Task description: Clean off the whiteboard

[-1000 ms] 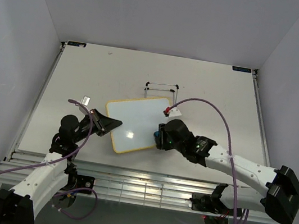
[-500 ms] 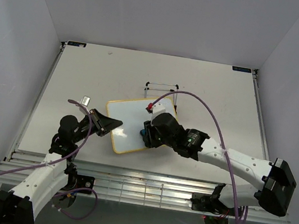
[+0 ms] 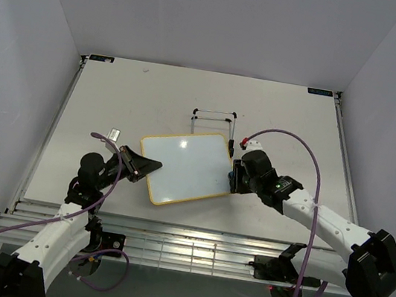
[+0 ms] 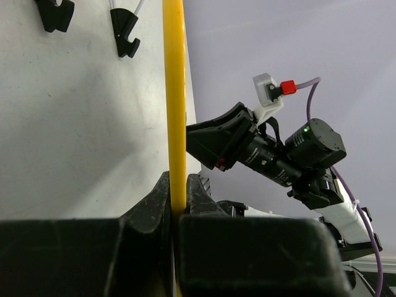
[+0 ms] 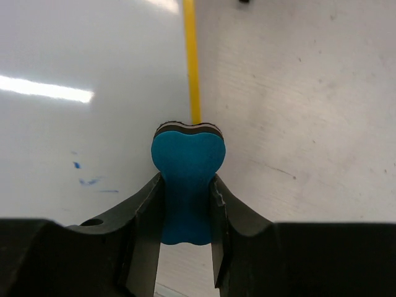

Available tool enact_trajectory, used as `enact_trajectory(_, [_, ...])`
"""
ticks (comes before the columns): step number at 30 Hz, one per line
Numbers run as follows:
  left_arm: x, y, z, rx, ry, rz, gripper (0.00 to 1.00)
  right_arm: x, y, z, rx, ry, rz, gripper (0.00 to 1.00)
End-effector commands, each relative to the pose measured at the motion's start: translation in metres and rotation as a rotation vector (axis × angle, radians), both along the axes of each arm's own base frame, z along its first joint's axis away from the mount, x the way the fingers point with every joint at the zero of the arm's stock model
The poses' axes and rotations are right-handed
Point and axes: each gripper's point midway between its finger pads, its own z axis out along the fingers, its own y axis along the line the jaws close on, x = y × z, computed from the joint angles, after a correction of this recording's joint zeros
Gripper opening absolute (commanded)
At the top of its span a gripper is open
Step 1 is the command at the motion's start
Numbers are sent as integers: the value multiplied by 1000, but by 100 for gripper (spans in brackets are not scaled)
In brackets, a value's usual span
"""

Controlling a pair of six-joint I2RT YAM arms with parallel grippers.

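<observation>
The whiteboard (image 3: pixel 186 168) is a small white rectangle with rounded corners and a thin yellow frame, held up off the table, face up, just toward 6 o'clock from the middle of the table. It is turned slightly counter-clockwise, so its far end points between 2 and 3 o'clock. Its surface is almost clean and glossy with light reflections; only a few small blue marks (image 5: pixel 86 180) remain, not far from the 3 o'clock edge. The left gripper (image 3: pixel 156 163) pinches its 9 o'clock edge.
</observation>
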Motion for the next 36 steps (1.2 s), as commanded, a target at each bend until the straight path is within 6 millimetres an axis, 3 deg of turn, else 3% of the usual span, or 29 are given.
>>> enact_trajectory(1, [-29,-11,104,-183,-271,-137,0,-28,-20,-28,-102,108,59,8])
enact_trajectory(3, [-28,-11,104,-183,-268,-136,0,-31,3,-19,-33,106,125,8])
enact_trajectory(8, [-28,-11,106,-174,-285,-142,0,-63,86,11,113,79,351,8])
enact_trajectory(10, [-29,-12,107,-173,-289,-150,0,-70,98,9,130,111,402,8])
enact_trajectory(11, [-30,-12,109,-174,-294,-155,0,-68,99,9,127,107,406,8])
enact_trajectory(14, [-36,-14,117,-165,-327,-186,0,-42,72,-4,41,104,315,8])
enact_trajectory(17, [-42,-15,123,-154,-366,-205,0,-12,18,-27,-113,127,154,8])
enact_trajectory(19, [-45,-14,127,-148,-389,-209,0,-8,-8,-39,-159,161,96,8])
enact_trajectory(21, [-45,-14,125,-147,-389,-207,0,-8,-16,-42,-159,165,76,8])
enact_trajectory(23, [-43,-15,122,-145,-378,-206,0,-10,-15,-40,-137,164,79,8])
enact_trajectory(25, [-42,-15,120,-144,-372,-206,0,-15,-1,-35,-86,178,117,8])
enact_trajectory(27, [-41,-15,119,-146,-374,-204,0,-18,17,-27,-38,164,163,8])
enact_trajectory(31, [-39,-14,118,-150,-370,-188,0,-53,75,-1,75,122,342,8])
enact_trajectory(32, [-39,-14,117,-153,-365,-186,0,-56,80,2,83,112,355,8])
enact_trajectory(34, [-38,-13,118,-160,-359,-184,0,-58,80,0,78,106,354,8])
enact_trajectory(36, [-40,-13,122,-165,-371,-188,0,-55,62,-15,23,102,299,8])
